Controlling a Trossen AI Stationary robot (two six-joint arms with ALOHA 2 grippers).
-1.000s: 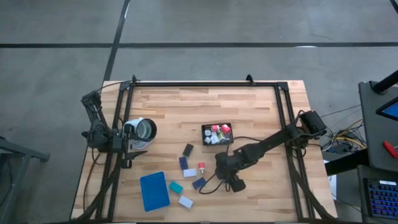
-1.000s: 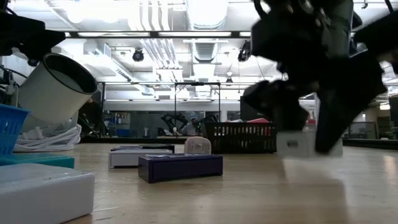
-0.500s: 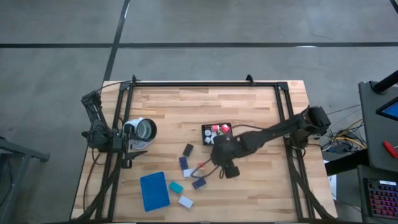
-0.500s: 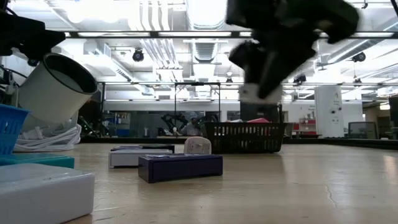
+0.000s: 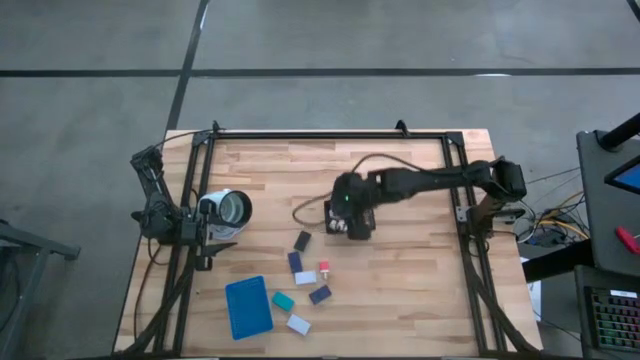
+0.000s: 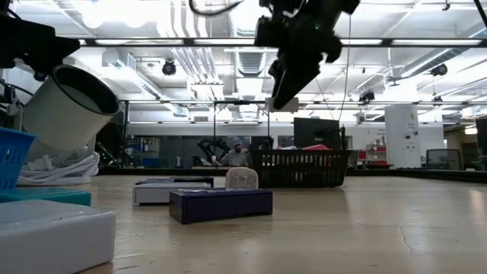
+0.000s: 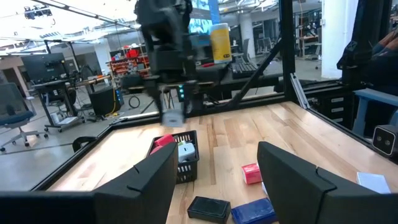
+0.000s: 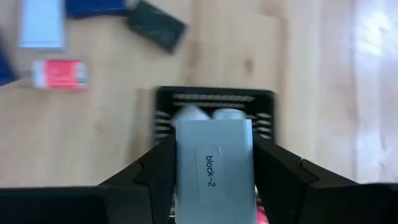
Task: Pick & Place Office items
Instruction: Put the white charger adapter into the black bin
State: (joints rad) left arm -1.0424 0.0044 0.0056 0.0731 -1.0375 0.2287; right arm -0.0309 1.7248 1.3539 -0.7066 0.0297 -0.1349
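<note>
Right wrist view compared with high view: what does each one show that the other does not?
Only the right wrist view shows the white block labelled "block-2", clamped in the right gripper above the black mesh basket. Only the high view shows the blue tray, the teal block and the left gripper waiting at the table's left edge by a white cup. Both show the basket and the red piece lying on the wood.

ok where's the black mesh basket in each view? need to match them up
High view: black mesh basket at table centre, mostly hidden under the right gripper.
Low view: centre-right, in the background, the gripper above it.
Left wrist view: lower centre-left, below the gripper.
Right wrist view: centre, behind the white block in the fingers.
Shared landmark: that held white block, hanging above the basket.
</note>
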